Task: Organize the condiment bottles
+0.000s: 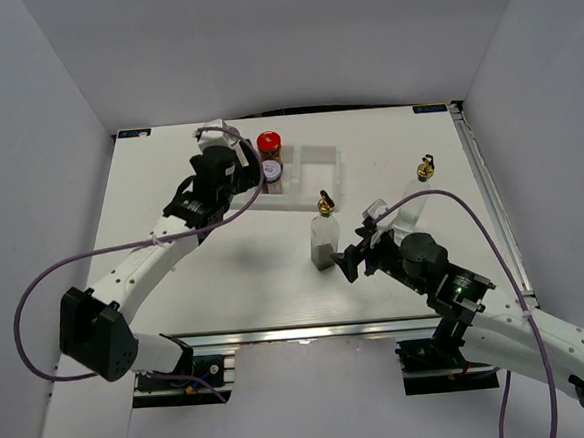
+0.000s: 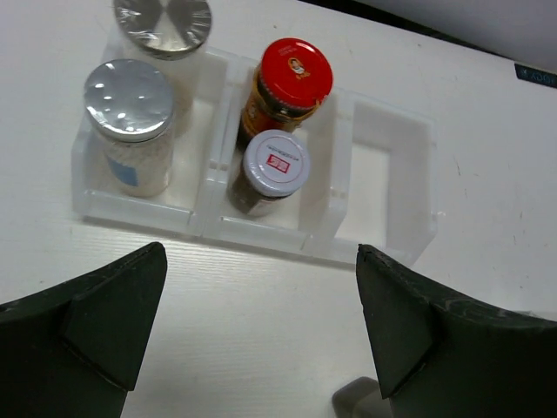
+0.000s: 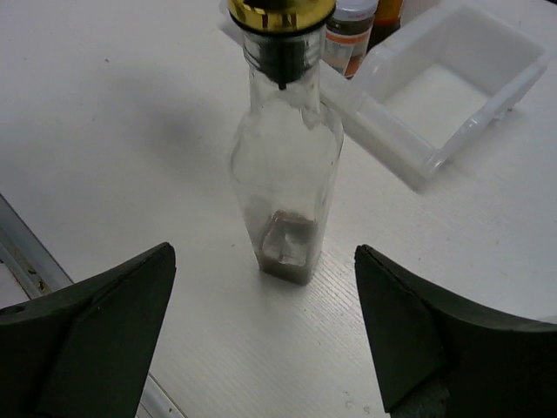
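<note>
The red-lidded jar stands in the middle compartment of the white tray, brown inside. The smaller white-topped jar is just beside it at 6 o'clock in the left wrist view, in the same compartment. The compartment at 9 o'clock of them holds two silver-lidded jars. The near one has pale contents, and the far one is at 12 o'clock of it, cut off by the top edge of the frame.

Seen from above, the tray sits toward 12 o'clock on the table, a little left of centre. A tall clear bottle with a gold spout stands upright on the bare table at 5 o'clock of the tray, near its corner. Grey contents fill about its lower third. A second gold-spouted bottle stands at 3 o'clock of the first, well apart from it and from the tray.

The left fingers are spread wide and hold nothing. They hang above the table at 6 o'clock of the tray in their own view. From above, that arm's wrist covers the tray's left compartment.

The right fingers are also wide apart and hold nothing. The near bottle stands at 12 o'clock of the gap between them and touches neither finger.
</note>
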Motion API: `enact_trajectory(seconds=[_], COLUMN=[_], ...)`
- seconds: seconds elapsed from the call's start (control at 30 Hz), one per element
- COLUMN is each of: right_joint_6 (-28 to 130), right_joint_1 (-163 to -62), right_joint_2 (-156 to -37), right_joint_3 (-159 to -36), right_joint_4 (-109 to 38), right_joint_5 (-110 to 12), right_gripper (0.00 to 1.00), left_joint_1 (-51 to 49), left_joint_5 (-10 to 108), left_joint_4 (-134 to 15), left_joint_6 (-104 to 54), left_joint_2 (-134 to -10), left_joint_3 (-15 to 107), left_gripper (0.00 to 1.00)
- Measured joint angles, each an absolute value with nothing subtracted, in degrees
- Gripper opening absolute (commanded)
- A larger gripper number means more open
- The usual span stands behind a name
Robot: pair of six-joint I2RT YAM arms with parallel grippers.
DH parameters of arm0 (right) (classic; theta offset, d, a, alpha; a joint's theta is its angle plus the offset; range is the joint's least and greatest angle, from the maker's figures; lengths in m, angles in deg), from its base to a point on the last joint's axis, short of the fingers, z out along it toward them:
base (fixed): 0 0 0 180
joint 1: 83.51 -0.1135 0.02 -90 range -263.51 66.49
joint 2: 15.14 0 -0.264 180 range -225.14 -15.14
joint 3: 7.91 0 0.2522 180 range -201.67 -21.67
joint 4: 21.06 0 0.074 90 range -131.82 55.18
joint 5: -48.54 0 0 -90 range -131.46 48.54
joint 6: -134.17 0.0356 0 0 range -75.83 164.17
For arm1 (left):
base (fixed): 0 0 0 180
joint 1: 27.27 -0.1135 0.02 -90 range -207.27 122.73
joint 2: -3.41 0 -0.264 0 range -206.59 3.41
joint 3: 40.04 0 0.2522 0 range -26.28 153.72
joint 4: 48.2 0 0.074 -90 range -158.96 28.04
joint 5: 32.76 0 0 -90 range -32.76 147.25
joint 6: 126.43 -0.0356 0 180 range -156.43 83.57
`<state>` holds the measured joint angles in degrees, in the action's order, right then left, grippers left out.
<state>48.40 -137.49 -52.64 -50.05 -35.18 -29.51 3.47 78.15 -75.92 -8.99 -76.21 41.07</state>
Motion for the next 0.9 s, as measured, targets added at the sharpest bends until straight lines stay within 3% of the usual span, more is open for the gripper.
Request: enact_trajectory(seconds=[0.17, 0.43, 0.57, 0.63, 0.73, 0.8, 0.87, 0.9], right_joint_6=[44.58, 38.7, 36.82, 36.1, 35.51, 35.35, 36.75, 36.21], right_joint_1=[-137.49, -137.49, -137.49, -137.49, -137.49, -137.49, -137.49, -137.57], right_joint_2=[-57.25, -67.13, -72.7, -75.19, -78.6, -80.31, -80.75, -80.72], right_joint_3=[-55.12, -60.23, -61.44, -61.44, -61.94, -62.44, -62.53, -62.53], right_joint_4=[-33.98, -25.15, -20.93, -17.93, -15.29, -14.66, -13.74, -13.89], right_joint_5=[-29.97, -28.07, -26.6, -25.6, -24.61, -24.05, -24.44, -24.55], right_gripper=[0.88, 0.88, 0.82, 0.76, 0.57, 0.39, 0.28, 0.13], left_joint_1=[3.47, 3.47, 3.47, 3.47, 3.47, 3.47, 3.47, 3.47], left_joint_5=[82.57, 88.21, 90.17, 91.0, 91.77, 92.27, 92.71, 92.82], left_joint_4=[-74.21, -75.48, -75.81, -75.81, -76.13, -76.2, -76.53, -76.53], left_joint_6=[-7.94, -7.76, -7.61, -7.55, -7.48, -7.48, -7.5, -7.55], left_joint_2=[-70.98, -68.6, -67.27, -66.81, -66.44, -66.33, -66.06, -65.89], left_joint_3=[32.99, 30.36, 30.17, 29.79, 29.16, 28.7, 28.22, 27.94], left_gripper=[0.98, 0.98, 0.98, 0.98, 0.98, 0.98, 0.98, 0.98])
